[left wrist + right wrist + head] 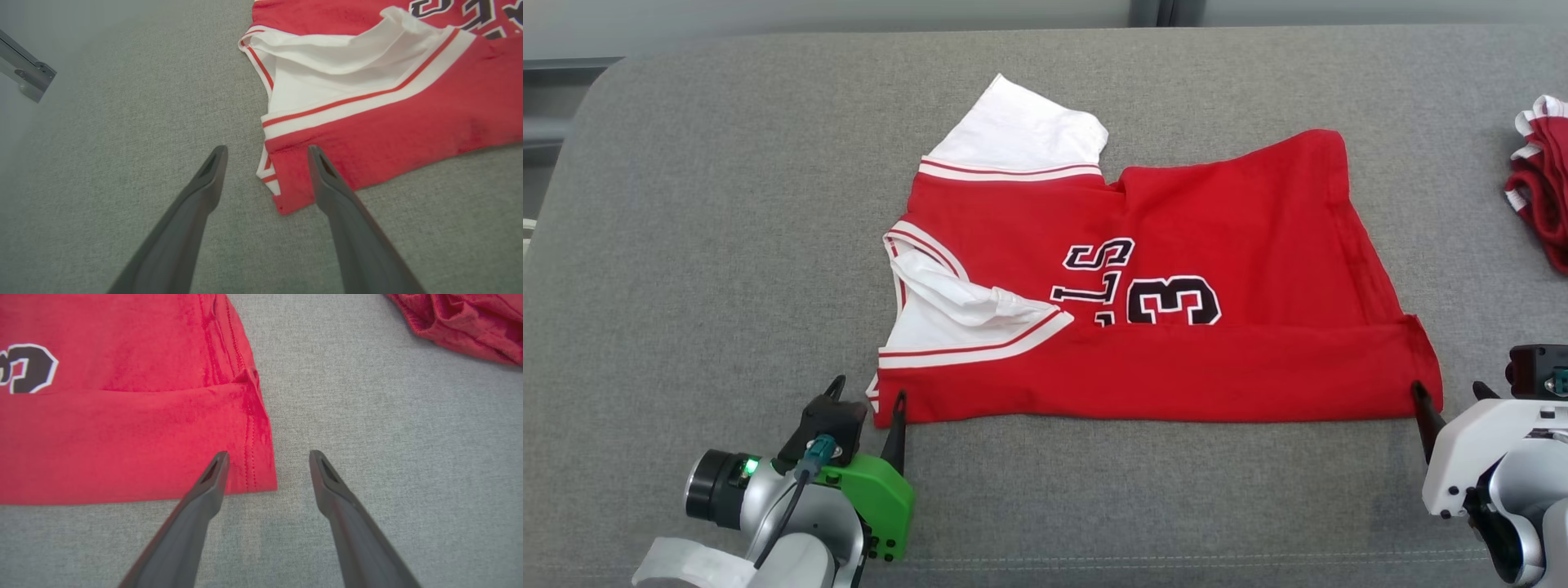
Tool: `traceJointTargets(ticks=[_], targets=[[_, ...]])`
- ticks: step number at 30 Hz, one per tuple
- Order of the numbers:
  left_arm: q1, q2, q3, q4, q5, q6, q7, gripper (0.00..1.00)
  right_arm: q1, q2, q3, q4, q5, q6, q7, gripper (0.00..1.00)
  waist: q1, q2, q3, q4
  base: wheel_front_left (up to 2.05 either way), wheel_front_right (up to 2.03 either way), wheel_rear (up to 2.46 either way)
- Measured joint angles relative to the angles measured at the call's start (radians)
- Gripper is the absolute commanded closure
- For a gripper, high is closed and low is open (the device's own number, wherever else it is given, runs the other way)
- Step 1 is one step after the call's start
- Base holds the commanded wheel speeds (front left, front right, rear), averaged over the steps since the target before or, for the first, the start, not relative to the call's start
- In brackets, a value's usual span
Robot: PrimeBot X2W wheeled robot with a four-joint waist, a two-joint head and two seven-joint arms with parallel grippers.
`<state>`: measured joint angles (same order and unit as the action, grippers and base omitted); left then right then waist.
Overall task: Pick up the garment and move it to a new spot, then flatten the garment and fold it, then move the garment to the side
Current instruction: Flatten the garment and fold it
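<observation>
Left gripper point(868, 389) and right gripper point(1447, 389), wide open and empty, flank the garment point(1176, 245); the next fold likely needs matched corner pinches.

The garment point(1217, 367) is matt red cloth; the bench point(727, 204) wears rough grey woven fabric; the fingers point(192, 208) look smooth, matt.

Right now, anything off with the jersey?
Yes. The jersey lies unevenly folded: the far white sleeve juts out past the red body, the near white sleeve is bunched and creased, and the near edge, folded up, cuts across the number.
</observation>
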<state>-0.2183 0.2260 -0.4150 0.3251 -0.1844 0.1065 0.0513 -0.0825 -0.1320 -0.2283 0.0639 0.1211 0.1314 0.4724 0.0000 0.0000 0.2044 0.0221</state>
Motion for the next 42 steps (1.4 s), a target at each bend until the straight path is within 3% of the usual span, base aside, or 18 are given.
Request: traceJointTargets(ticks=[23, 24, 25, 26, 27, 29, 30, 38, 42], targets=[[-0.027, -0.041, -0.008, 0.085, -0.076, -0.011, 0.087, 0.0, -0.073, 0.017, 0.004, 0.18, -0.012, 0.0, -0.048, 0.0, 0.0, 0.0, 0.033, -0.005, 0.0, 0.0, 0.0], [-0.031, -0.043, -0.009, 0.092, -0.078, -0.013, 0.086, 0.07, -0.078, 0.018, 0.005, 0.19, -0.011, 0.0, -0.051, 0.0, 0.0, 0.0, 0.034, -0.006, 0.0, 0.0, 0.0], [-0.035, -0.045, -0.011, 0.097, -0.079, -0.016, 0.084, 0.36, -0.084, 0.02, 0.004, 0.197, -0.007, 0.0, -0.051, 0.0, 0.0, 0.0, 0.036, -0.006, 0.0, 0.0, 0.0], [-0.039, -0.046, -0.012, 0.101, -0.079, -0.019, 0.084, 0.69, -0.089, 0.021, 0.006, 0.203, -0.007, 0.0, -0.05, 0.13, 0.0, 0.0, 0.037, -0.006, 0.0, 0.0, 0.0], [-0.042, -0.047, -0.015, 0.105, -0.081, -0.02, 0.086, 1.0, -0.092, 0.021, 0.005, 0.208, -0.007, 0.0, -0.05, 0.49, 0.0, 0.0, 0.038, -0.006, 0.0, 0.0, 0.0], [-0.047, -0.049, -0.019, 0.109, -0.087, -0.027, 0.088, 1.0, -0.099, 0.023, 0.004, 0.215, -0.004, 0.0, -0.05, 0.91, 0.0, 0.0, 0.04, -0.006, 0.0, 0.0, 0.0], [-0.05, -0.051, -0.023, 0.112, -0.087, -0.028, 0.088, 1.0, -0.103, 0.024, 0.002, 0.219, -0.004, 0.0, -0.05, 1.0, 0.0, 0.0, 0.041, -0.006, 0.0, 0.0, 0.0], [-0.057, -0.056, -0.026, 0.133, -0.098, -0.035, 0.08, 1.0, -0.108, 0.035, -0.005, 0.223, 0.017, 0.001, -0.049, 1.0, 0.0, 0.0, 0.033, -0.003, 0.0, 0.0, 0.0], [-0.041, -0.049, -0.012, 0.122, -0.112, -0.008, 0.086, 1.0, -0.081, 0.043, -0.017, 0.193, 0.048, 0.001, -0.04, 1.0, 0.0, 0.0, 0.017, -0.001, 0.0, 0.0, 0.0]])
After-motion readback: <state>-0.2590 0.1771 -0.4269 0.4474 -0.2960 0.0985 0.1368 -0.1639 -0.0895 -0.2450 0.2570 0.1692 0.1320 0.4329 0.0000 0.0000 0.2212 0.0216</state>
